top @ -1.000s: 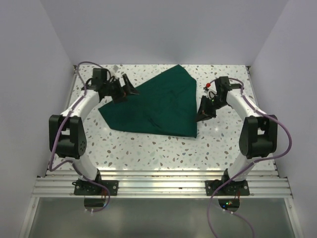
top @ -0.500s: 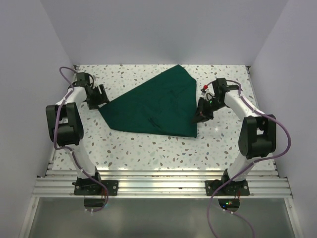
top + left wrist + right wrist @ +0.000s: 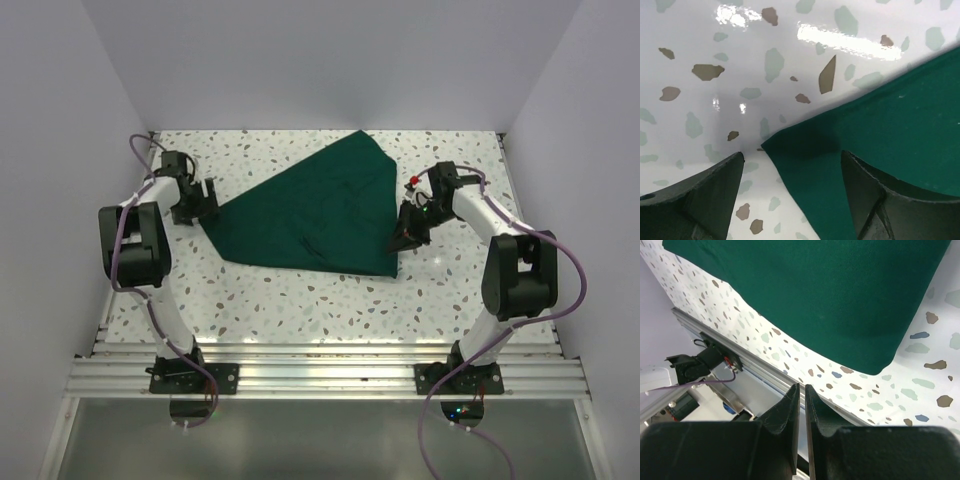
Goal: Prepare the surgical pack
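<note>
The dark green cloth drape [image 3: 310, 215] lies flat and folded into a rough kite shape in the middle of the speckled table. My left gripper [image 3: 202, 205] is open and low at the drape's left corner. In the left wrist view that corner [image 3: 805, 165] lies between the two fingers of the gripper [image 3: 792, 156]. My right gripper [image 3: 405, 235] is shut and empty beside the drape's right edge, above its near right corner [image 3: 875, 355]. Its fingertips [image 3: 796, 390] are nearly touching. No metal tray, scissors, forceps or gauze is in view.
The speckled tabletop [image 3: 300, 300] has white walls on the left, back and right. An aluminium rail [image 3: 320, 375] runs along the near edge and also shows in the right wrist view [image 3: 740, 365].
My left gripper has drawn back left from the drape's upper left edge to its left corner. My right gripper has edged slightly toward the drape. The drape has not moved.
</note>
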